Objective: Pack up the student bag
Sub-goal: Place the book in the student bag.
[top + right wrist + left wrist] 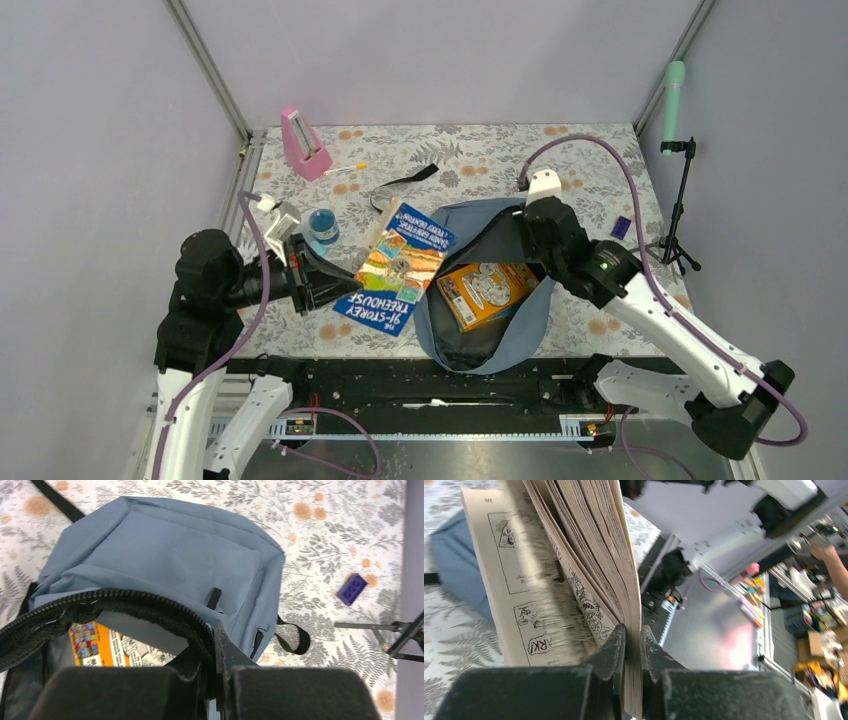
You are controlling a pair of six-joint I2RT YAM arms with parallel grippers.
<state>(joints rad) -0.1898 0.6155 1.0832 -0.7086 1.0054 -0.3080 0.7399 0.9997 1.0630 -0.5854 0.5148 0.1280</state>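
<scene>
The grey-blue student bag [500, 335] lies open in the middle of the table, with an orange book [487, 291] inside it. My right gripper [528, 232] is shut on the bag's zippered rim [150, 607] and holds the opening up. My left gripper [338, 283] is shut on the edge of a blue paperback book [398, 266], which I hold tilted in the air just left of the bag. In the left wrist view the book's pages [589, 570] fan out above my gripper [632, 645].
A pink metronome [303, 143], a pen [345, 169] and a black strap [405, 181] lie at the back left. A blue-capped jar [322, 226] stands left of the book. A purple brick [620, 227] and a microphone stand [680, 160] are at the right.
</scene>
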